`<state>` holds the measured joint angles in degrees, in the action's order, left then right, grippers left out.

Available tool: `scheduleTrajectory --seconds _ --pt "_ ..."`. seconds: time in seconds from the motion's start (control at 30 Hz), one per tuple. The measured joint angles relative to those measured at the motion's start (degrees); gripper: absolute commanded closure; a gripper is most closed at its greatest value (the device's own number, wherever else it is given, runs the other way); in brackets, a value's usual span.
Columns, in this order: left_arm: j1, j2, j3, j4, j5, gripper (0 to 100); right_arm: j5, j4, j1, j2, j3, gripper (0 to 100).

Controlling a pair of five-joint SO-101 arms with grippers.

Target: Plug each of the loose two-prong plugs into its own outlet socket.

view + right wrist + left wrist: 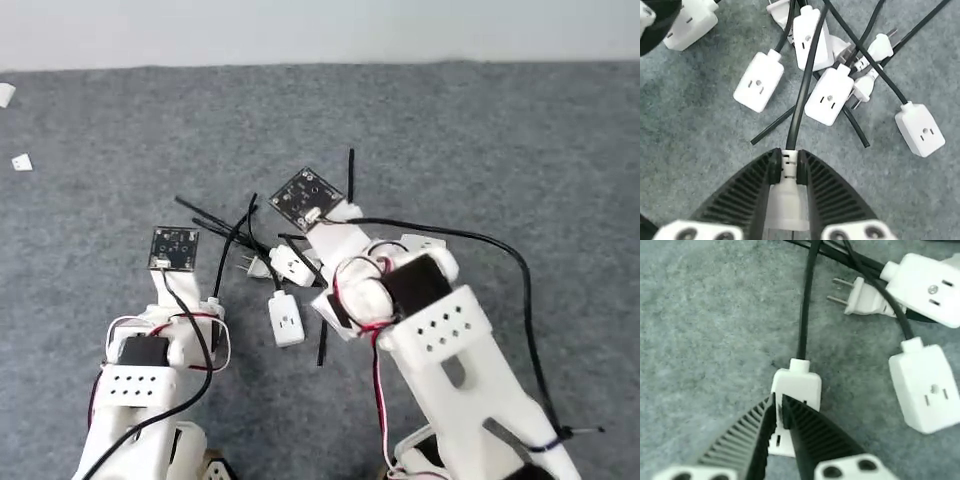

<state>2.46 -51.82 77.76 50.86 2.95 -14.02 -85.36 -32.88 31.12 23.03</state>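
My right gripper (pixel 786 161) is shut on a white plug (pixel 785 205), whose black cord runs out from between the fingers; its prongs are hidden. Beyond it lie several white outlet sockets (pixel 760 82) (pixel 829 95) (pixel 920 129) and loose plugs (pixel 875 49) among crossed black cords. My left gripper (pixel 778 402) is shut, its tips over a white socket (pixel 802 382) that lies face up. Farther off is a loose two-prong plug (pixel 860 296) with bare prongs, and two more sockets (pixel 927 285) (pixel 930 390). From above, sockets (pixel 287 320) (pixel 290 262) lie between the arms.
Tangled black cords (pixel 235 225) spread over the grey carpet (pixel 480 140) ahead of both arms. Two small white scraps (pixel 22 162) (pixel 5 95) lie at the far left. Open carpet stretches toward the back wall.
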Motion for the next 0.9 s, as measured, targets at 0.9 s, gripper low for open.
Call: scheduleTrajectory --seconds 0.9 --pt "6.07 0.97 0.00 -3.52 -0.79 99 10.37 23.74 -13.36 14.59 0.62 99.1"
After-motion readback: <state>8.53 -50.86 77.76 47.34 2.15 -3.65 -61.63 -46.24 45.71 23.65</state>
